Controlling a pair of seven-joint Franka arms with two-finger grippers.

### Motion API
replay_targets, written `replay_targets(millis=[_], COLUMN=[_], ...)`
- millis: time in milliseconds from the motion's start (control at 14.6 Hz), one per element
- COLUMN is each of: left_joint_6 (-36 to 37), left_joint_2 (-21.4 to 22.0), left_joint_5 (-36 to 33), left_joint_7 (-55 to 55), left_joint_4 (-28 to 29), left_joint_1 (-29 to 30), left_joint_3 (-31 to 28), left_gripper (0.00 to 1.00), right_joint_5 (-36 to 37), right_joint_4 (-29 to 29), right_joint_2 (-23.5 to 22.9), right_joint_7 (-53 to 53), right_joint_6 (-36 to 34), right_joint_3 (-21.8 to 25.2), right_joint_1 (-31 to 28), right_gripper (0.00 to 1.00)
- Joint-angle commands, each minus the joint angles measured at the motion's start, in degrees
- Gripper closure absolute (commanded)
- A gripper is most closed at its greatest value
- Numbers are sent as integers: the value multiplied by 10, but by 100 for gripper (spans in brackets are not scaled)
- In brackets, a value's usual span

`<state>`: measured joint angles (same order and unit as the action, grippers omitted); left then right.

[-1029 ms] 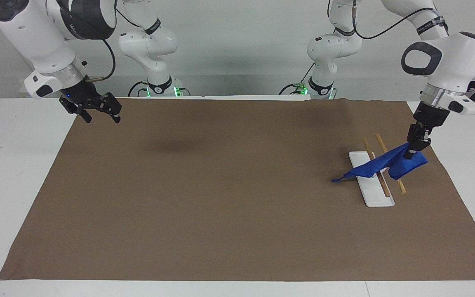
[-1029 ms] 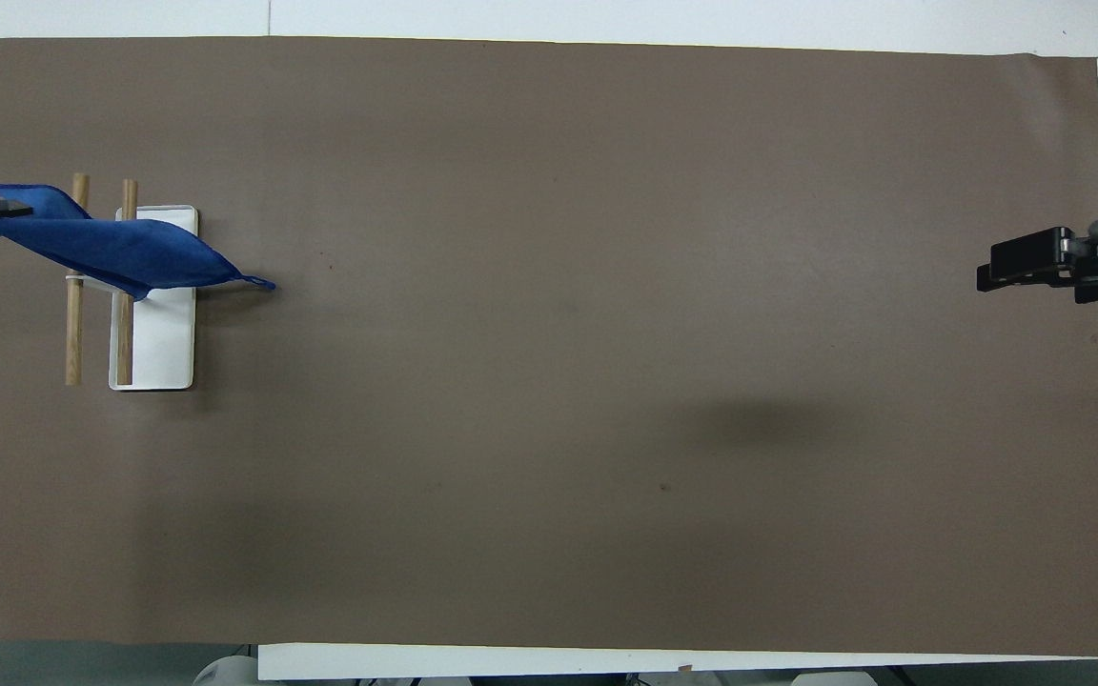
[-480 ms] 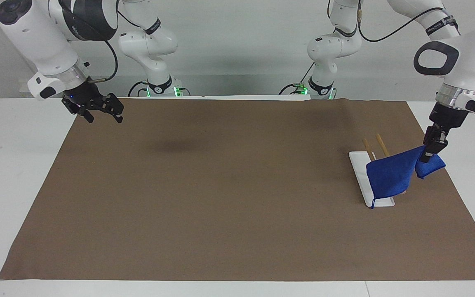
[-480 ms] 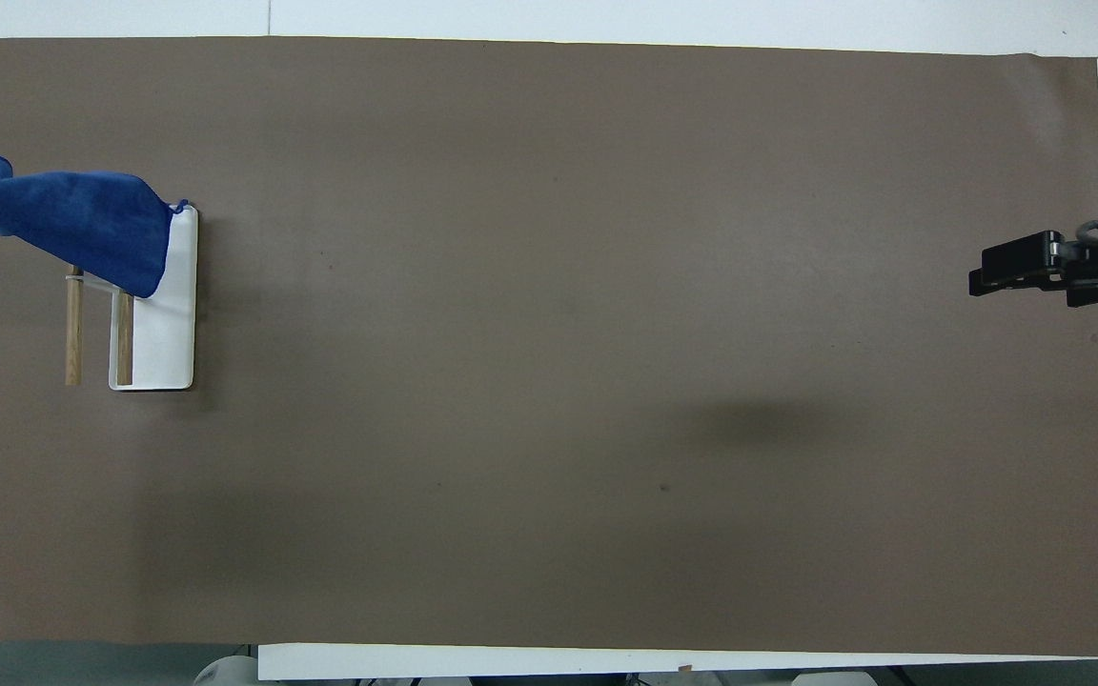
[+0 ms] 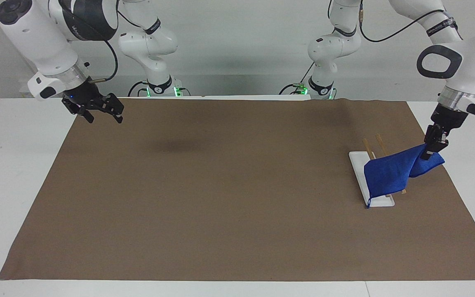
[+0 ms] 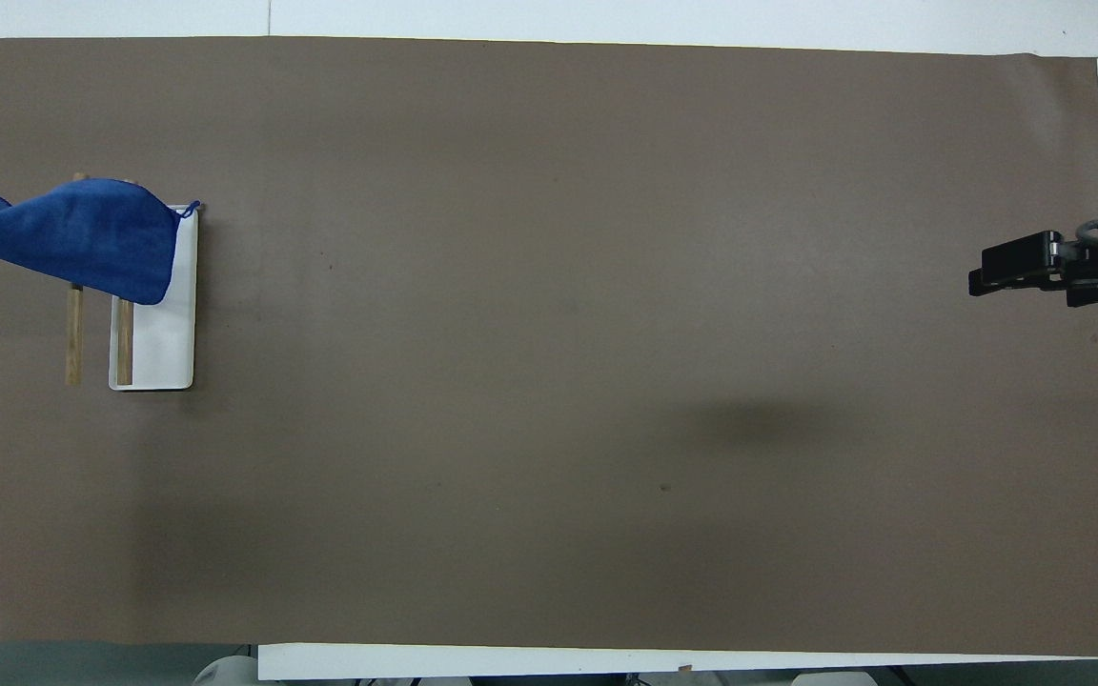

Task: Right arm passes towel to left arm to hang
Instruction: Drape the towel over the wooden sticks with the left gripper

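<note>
Since a second ago the towel (image 5: 390, 173) has swung from stretched out to draped over the wooden rack (image 5: 375, 181), left gripper (image 5: 432, 149) fingers clamped on its corner. The right gripper (image 5: 99, 111) waits, fingers apart, over the brown-papered white tabletop (image 5: 19, 165); pale wall.

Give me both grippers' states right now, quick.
Left gripper: shut on the towel, over the rack.
Right gripper: open, empty, waiting over the brown mat's edge.
</note>
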<state>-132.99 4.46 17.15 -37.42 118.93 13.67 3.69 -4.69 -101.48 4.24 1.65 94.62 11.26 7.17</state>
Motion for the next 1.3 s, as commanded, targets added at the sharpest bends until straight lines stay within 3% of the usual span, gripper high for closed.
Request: replay_targets(millis=[0,480,549,686,823,1029,1234], left_joint_6=[33,41,42,59,73,143,221], left_joint_2=[26,44,45,44,42,16,7], left_joint_5=[-5,-38,-38,-47,-87,-148,-162], left_joint_7=[2,10,10,9,10,11,34], left_joint_4=[17,49,48,43,33,-43,-107], left_joint_1=[4,13,19,24,33,25,3], left_joint_3=[1,1,2,1,1,3,6], left_gripper=[94,89,72,2,0,0,0], right_joint_5=[11,11,11,11,11,11,11], right_joint_4=[-2,-2,-2,-2,-2,-2,-2], right_joint_2=[2,2,2,2,2,2,2], right_joint_7=[1,1,0,0,0,0,1], right_joint_6=[-4,-4,-4,-4,-4,-5,-4], right_joint_3=[-1,-1,-1,-1,-1,-1,-1], right_joint_1=[1,1,1,1,1,1,1], right_gripper=[0,0,0,0,0,0,0])
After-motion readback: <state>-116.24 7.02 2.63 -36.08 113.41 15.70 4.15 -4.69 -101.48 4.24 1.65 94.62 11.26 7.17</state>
